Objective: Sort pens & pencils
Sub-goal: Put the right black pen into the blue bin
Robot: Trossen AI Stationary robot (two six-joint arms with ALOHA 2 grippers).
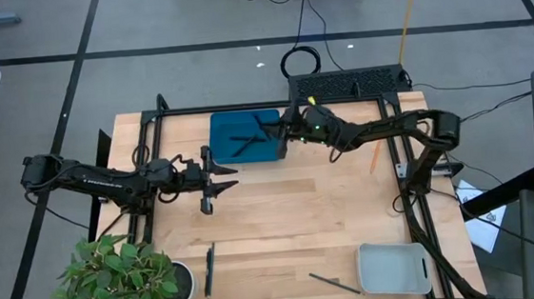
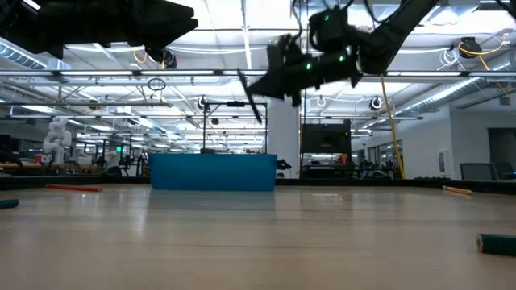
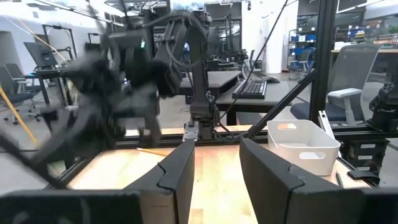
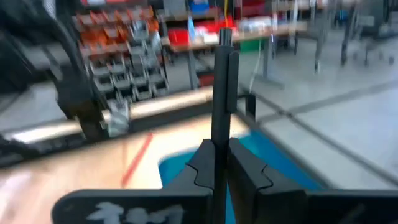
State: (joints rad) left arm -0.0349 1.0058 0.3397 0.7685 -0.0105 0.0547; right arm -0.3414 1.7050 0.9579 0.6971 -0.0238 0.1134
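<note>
Sorting partway done: right gripper (image 1: 287, 121) pinches a black pen (image 4: 221, 93) above the blue tray (image 1: 224, 153), which already holds pens; left gripper (image 1: 214, 180) waits spread; several sticks remain scattered.

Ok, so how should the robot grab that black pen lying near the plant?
Probably around its middle, coming straight down from above. The black pen lies flat on the bare wooden table, so only its long sides are free. The fingers should close across its thin width. The open left gripper hangs nearest.
</note>
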